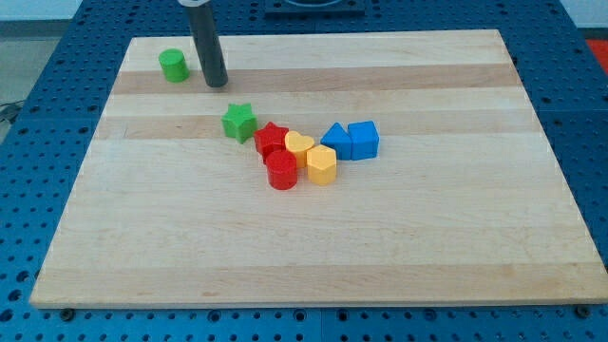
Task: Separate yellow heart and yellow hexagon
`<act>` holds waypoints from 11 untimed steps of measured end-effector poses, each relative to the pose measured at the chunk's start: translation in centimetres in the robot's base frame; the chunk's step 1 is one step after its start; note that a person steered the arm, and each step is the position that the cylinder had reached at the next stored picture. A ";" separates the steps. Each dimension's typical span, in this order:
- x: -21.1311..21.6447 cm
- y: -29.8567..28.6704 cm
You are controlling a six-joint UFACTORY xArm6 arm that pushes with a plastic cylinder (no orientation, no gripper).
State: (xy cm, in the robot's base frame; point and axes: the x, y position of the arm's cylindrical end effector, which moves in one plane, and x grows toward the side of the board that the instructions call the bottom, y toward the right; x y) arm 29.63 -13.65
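Observation:
The yellow heart (299, 145) and the yellow hexagon (321, 164) touch each other near the board's middle, the hexagon to the lower right of the heart. My tip (217, 84) rests on the board near the view's top left, well apart from both yellow blocks. It stands just right of a green cylinder (174, 66) and above a green star (239, 122).
A red star (272, 139) and a red cylinder (281, 171) press against the heart's left side. A blue triangle (336, 140) and a blue cube (363, 139) sit right of the yellow blocks. The wooden board (427, 247) lies on a blue perforated table.

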 end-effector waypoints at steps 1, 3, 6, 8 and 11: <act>0.0 4.6; 3.4 10.5; 12.0 12.4; 17.4 12.8; 14.7 16.1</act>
